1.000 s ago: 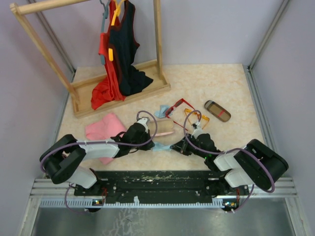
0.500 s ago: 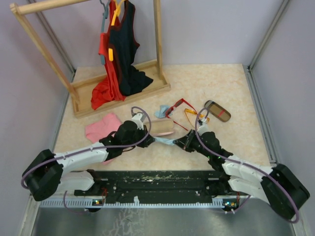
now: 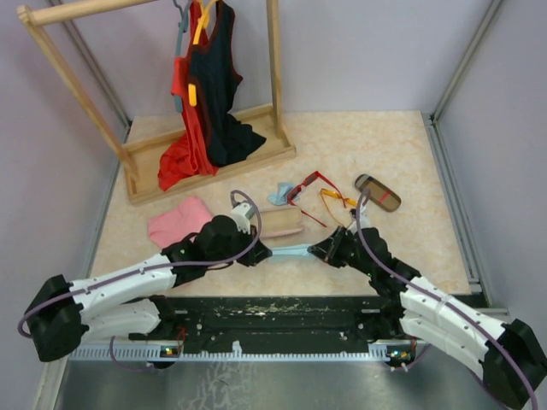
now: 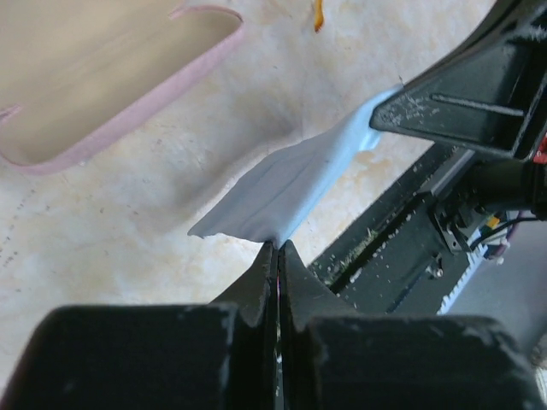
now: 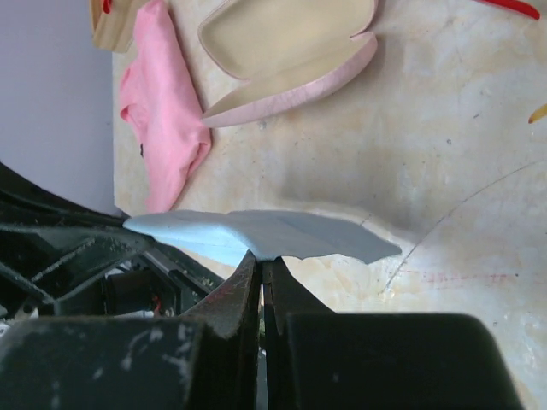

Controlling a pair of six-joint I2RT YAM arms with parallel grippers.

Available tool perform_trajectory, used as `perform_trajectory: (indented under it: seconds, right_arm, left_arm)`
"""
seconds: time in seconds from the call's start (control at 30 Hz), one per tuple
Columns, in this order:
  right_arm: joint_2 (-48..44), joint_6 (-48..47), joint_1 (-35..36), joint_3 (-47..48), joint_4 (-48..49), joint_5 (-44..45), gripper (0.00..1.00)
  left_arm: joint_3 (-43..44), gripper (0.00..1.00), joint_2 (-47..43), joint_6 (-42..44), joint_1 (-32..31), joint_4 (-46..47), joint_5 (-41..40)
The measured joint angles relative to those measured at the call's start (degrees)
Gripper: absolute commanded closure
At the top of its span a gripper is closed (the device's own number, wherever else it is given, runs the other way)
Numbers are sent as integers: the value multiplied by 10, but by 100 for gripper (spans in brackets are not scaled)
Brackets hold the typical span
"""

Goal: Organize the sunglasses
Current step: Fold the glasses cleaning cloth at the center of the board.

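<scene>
Top external: red sunglasses [image 3: 309,184] beyond blue cloth [image 3: 291,250] in right pincer [image 3: 314,250].

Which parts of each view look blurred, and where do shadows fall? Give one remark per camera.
Top external: even, soft light, no glare, the table sharp throughout. Left wrist: the left gripper is a dark blur near the lens; the light blue cloth throws a soft shadow. Right wrist: the right gripper is blurred too, the open pink case beyond it crisp.

Robot lab test cell.
Bare lilac walls [image 3: 359,60], aluminium framing [image 3: 462,64], arms [image 3: 120,286] bolted to a black base plate [image 3: 282,314], a wooden clothes rack [image 3: 276,68] on the table [image 3: 367,145].
</scene>
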Motion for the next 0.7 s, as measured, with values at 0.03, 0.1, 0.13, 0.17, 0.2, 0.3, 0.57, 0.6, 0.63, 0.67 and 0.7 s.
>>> perform_trajectory:
  seconds: [0.03, 0.1, 0.13, 0.17, 0.2, 0.3, 0.57, 0.6, 0.63, 0.67, 0.7]
  right_arm:
    - [-11, 2, 5, 6, -19, 3, 100]
    - [-30, 3, 17, 18, -48, 11, 100]
    - [-38, 3, 27, 23, -61, 15, 100]
    - [-48, 5, 38, 27, -75, 20, 100]
    - [-58, 7, 49, 29, -84, 23, 100]
    - [-83, 19, 75, 30, -118, 30, 100]
    - [-132, 47, 98, 31, -199, 30, 100]
    - [-129, 49, 98, 31, -202, 30, 100]
    - [-121, 49, 98, 31, -203, 31, 100]
    - [-111, 49, 98, 31, -201, 31, 100]
    - [-93, 49, 98, 31, -193, 32, 100]
  left_arm:
    - [4, 100, -5, -1, -11, -9, -8]
    - [13, 100, -17, -7, -37, -31, -27]
    - [17, 100, -21, -12, -49, -41, -36]
    - [20, 100, -26, -16, -60, -50, -45]
    - [23, 100, -29, -23, -69, -61, -53]
    - [26, 100, -33, -39, -89, -83, -72]
    - [24, 100, -37, -83, -128, -130, -115]
    - [21, 100, -36, -83, -128, -126, -118]
    - [17, 100, -33, -83, -128, -115, -123]
    - [14, 100, -25, -83, -128, -104, -127]
    - [11, 100, -13, -82, -128, -94, -131]
